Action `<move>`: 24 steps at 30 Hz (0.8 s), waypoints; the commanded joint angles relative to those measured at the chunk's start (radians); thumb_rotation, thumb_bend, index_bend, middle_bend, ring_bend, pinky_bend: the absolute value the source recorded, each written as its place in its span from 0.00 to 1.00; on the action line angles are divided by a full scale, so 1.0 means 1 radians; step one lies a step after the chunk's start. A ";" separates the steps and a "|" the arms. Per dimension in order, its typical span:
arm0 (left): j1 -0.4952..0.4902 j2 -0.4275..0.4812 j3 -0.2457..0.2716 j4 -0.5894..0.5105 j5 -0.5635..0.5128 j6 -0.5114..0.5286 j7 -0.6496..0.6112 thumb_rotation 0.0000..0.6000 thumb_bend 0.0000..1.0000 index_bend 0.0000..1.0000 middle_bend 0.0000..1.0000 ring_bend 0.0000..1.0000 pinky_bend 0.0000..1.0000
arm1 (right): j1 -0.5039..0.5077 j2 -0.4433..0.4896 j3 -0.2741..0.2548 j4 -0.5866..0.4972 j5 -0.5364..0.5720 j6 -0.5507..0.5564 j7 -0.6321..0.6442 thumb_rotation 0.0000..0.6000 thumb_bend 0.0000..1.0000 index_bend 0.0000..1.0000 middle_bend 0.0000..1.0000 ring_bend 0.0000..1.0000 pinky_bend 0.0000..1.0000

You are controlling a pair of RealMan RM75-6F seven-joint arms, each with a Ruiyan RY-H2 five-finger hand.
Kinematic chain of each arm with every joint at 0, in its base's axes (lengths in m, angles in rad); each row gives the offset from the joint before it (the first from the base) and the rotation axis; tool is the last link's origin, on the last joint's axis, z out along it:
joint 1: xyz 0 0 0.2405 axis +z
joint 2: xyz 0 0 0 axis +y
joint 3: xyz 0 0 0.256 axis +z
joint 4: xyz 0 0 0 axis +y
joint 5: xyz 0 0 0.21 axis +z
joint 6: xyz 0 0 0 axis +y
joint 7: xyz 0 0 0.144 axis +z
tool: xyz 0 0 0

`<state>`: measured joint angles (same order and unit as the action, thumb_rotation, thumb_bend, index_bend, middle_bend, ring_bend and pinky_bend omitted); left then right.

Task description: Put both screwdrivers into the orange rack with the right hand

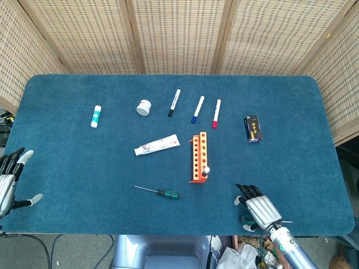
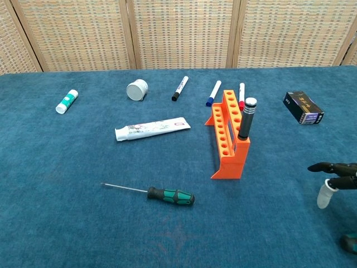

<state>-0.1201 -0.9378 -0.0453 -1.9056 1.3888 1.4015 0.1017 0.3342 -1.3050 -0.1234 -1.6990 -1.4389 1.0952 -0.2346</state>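
A blue-carpeted tabletop (image 1: pixel 291 101) with rounded corners fills the view. Woven rattan screen panels (image 1: pixel 179 33) in wooden frames stand behind its far edge.

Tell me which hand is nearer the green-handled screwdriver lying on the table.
Right. The right hand hovers just beyond the green-handled screwdriver, at the near edge. The left hand hangs off the table's far left edge.
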 commanded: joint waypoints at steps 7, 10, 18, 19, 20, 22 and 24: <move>0.001 -0.005 0.002 -0.001 0.000 0.001 0.012 1.00 0.00 0.00 0.00 0.00 0.00 | -0.030 0.007 -0.022 0.035 -0.019 0.017 -0.009 1.00 0.07 0.36 0.00 0.00 0.03; 0.000 -0.007 0.001 -0.002 -0.002 0.001 0.015 1.00 0.00 0.00 0.00 0.00 0.00 | -0.037 0.000 -0.024 0.054 -0.025 0.020 0.002 1.00 0.09 0.38 0.00 0.00 0.03; 0.000 -0.011 0.001 -0.002 -0.008 0.000 0.027 1.00 0.00 0.00 0.00 0.00 0.00 | -0.050 -0.036 -0.023 0.131 -0.068 0.037 0.029 1.00 0.17 0.42 0.00 0.00 0.03; -0.001 -0.012 0.001 -0.002 -0.009 -0.001 0.027 1.00 0.00 0.00 0.00 0.00 0.00 | -0.050 -0.038 -0.022 0.134 -0.070 0.037 0.032 1.00 0.17 0.43 0.00 0.00 0.03; -0.001 -0.012 0.000 -0.003 -0.009 -0.001 0.027 1.00 0.00 0.00 0.00 0.00 0.00 | -0.051 -0.040 -0.021 0.137 -0.071 0.037 0.034 1.00 0.17 0.43 0.00 0.00 0.03; -0.002 -0.012 0.000 -0.003 -0.009 -0.001 0.030 1.00 0.00 0.00 0.00 0.00 0.00 | -0.053 -0.043 -0.018 0.142 -0.072 0.038 0.035 1.00 0.17 0.44 0.00 0.00 0.03; -0.002 -0.013 0.001 -0.003 -0.010 -0.002 0.032 1.00 0.00 0.00 0.00 0.00 0.00 | -0.054 -0.046 -0.017 0.147 -0.071 0.034 0.033 1.00 0.18 0.45 0.00 0.00 0.03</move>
<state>-0.1220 -0.9508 -0.0445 -1.9086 1.3792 1.3993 0.1333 0.2810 -1.3502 -0.1404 -1.5520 -1.5098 1.1297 -0.2019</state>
